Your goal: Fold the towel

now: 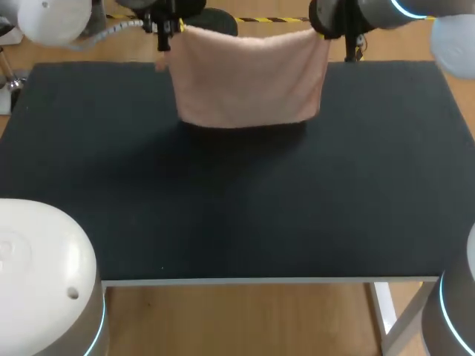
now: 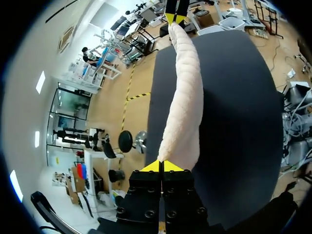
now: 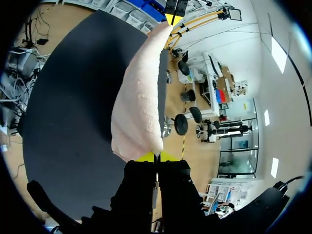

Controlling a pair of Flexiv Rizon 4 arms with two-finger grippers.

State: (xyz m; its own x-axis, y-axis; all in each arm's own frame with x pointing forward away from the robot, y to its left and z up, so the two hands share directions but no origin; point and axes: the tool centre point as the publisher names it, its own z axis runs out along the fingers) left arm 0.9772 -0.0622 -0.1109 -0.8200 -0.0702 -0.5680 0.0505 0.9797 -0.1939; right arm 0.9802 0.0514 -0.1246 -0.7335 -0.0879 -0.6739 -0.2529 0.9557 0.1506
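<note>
The pale pink towel (image 1: 249, 78) hangs doubled as a flat sheet over the table's far edge, its top corners stretched level and its lower fold just above the dark table (image 1: 223, 222). The left gripper (image 1: 165, 28) and right gripper (image 1: 326, 33) each pinch a top corner. Bare tabletop spreads broadly nearer and to both sides.

Towel (image 1: 249, 78) hangs like a curtain along the middle of the table's (image 1: 237, 215) far edge. Left gripper (image 1: 177, 28) and right gripper (image 1: 323, 33) pinch its top corners, so there is no passage between them. Hem at or just above the surface, cannot tell which. Open dark surface either side of the towel out to the far corners, and from hem to near edge. Left arm base (image 1: 41, 274) crowds the near left corner, right arm base (image 1: 454, 311) the near right.
</note>
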